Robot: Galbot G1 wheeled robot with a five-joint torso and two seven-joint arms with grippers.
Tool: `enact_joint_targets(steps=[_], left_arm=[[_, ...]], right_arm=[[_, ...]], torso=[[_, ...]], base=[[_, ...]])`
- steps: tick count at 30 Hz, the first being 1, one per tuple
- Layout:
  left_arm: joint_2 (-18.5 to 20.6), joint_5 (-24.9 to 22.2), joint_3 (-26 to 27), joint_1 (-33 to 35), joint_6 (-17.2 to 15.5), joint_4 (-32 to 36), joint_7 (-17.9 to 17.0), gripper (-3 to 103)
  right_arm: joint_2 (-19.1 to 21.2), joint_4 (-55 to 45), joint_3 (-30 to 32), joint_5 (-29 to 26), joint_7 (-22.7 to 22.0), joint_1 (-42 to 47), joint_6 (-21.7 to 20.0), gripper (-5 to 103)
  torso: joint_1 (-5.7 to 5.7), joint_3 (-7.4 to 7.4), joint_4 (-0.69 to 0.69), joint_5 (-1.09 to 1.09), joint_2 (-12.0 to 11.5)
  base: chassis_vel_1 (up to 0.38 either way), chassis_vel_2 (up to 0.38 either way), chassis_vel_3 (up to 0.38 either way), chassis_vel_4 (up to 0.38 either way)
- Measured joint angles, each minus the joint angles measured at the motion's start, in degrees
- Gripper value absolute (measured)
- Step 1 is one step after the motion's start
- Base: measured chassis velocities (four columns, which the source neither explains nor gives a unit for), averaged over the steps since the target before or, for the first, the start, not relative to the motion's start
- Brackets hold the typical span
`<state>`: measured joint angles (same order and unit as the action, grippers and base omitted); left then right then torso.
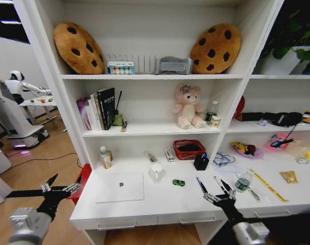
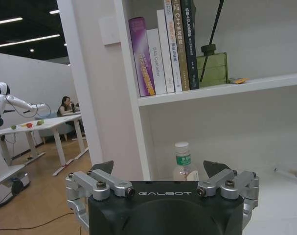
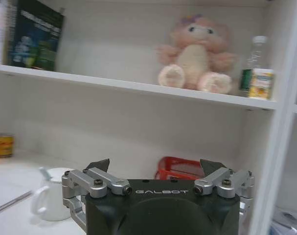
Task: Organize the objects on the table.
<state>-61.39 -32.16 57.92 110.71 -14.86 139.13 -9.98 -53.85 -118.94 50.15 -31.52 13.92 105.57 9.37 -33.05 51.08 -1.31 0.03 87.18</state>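
Note:
On the white table (image 1: 160, 203) lie a silver laptop (image 1: 120, 187), a white cup (image 1: 156, 171), a tiny green toy car and a blue pen (image 1: 200, 184). One green-labelled bottle (image 1: 104, 157) stands at the back left, another (image 1: 242, 181) at the right. My left gripper (image 1: 63, 185) hangs open past the table's left end. My right gripper (image 1: 218, 191) is open over the front edge, beside the blue pen. The left wrist view looks past the open left gripper (image 2: 160, 169) at the bottle (image 2: 183, 161). Beyond the open right gripper (image 3: 155, 165) stands the cup (image 3: 53, 198).
A red basket (image 1: 189, 149) and a black holder (image 1: 200, 162) stand at the table's back. Right of them lie cables, a yellow ruler (image 1: 269, 187) and toys. Shelves above carry books (image 1: 98, 108), a plush bear (image 1: 188, 106) and cookie cushions. Another robot (image 1: 14, 109) stands far left.

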Motion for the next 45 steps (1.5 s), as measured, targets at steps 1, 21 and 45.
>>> enact_joint_targets(steps=[1, 21, 45], left_arm=[[0.0, 0.0, 0.0, 0.0, 0.0, 0.0, 0.0, 100], [0.1, -0.1, -0.1, -0.1, 0.0, -0.1, 0.0, 100], [0.1, -0.1, -0.1, -0.1, 0.1, -0.2, 0.0, 100]], right_arm=[[2.2, 3.6, 1.3, -2.0, 6.7, -1.7, 0.6, 100], [16.3, 35.1, -18.4, -7.8, 35.5, -27.6, -1.0, 100], [10.4, 54.4, -46.7, -2.5, 40.4, -56.1, 2.6, 100]], torso=[[0.00, 0.00, 0.00, -0.02, 0.0], [-0.01, 0.00, -0.02, -0.01, 0.0], [0.00, 0.00, -0.02, -0.03, 0.0]], base=[[0.000, 0.000, 0.000, 0.000], [0.000, 0.000, 0.000, 0.000], [0.000, 0.000, 0.000, 0.000]])
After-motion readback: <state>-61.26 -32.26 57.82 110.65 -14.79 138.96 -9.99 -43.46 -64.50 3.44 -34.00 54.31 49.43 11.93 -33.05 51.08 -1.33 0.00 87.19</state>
